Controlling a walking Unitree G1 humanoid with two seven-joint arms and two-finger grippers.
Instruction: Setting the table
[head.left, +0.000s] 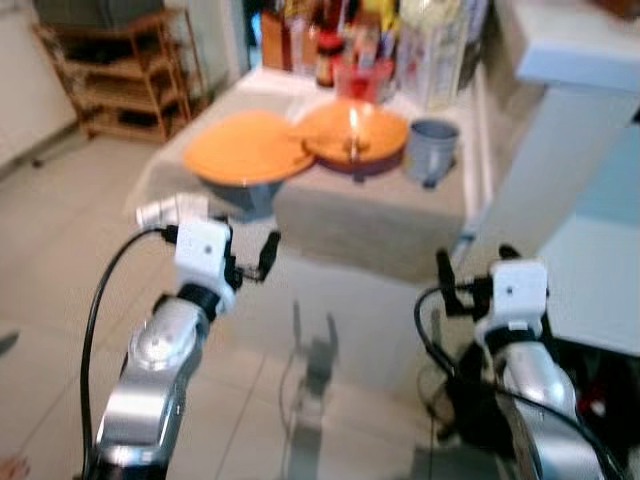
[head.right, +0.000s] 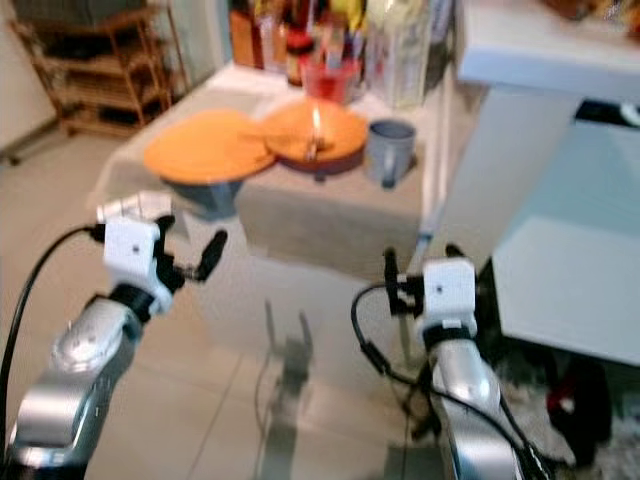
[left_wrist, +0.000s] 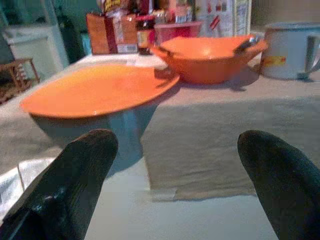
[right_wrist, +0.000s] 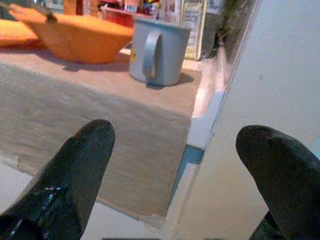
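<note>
Pale floor tiles (head.left: 60, 300) are seen below a low table (head.left: 440, 215) draped with a beige cloth (left_wrist: 210, 145). On the cloth, an orange plate (head.left: 245, 148) is set on top of a grey bowl (left_wrist: 125, 130), and an orange bowl (head.left: 355, 135) with a spoon (left_wrist: 247, 44) in it is placed just beside the plate, touching its rim. A grey mug (head.left: 432, 150) is stood beside the orange bowl, near the table's right edge. Bottles and boxes (head.left: 350, 35) are crowded at the table's far end, and a wooden shelf (head.left: 125, 75) is seen at the far left. The left gripper (left_wrist: 175, 175) is held before the plate with its fingers spread apart; the right gripper (right_wrist: 180, 175) is likewise held wide, facing the mug.
</note>
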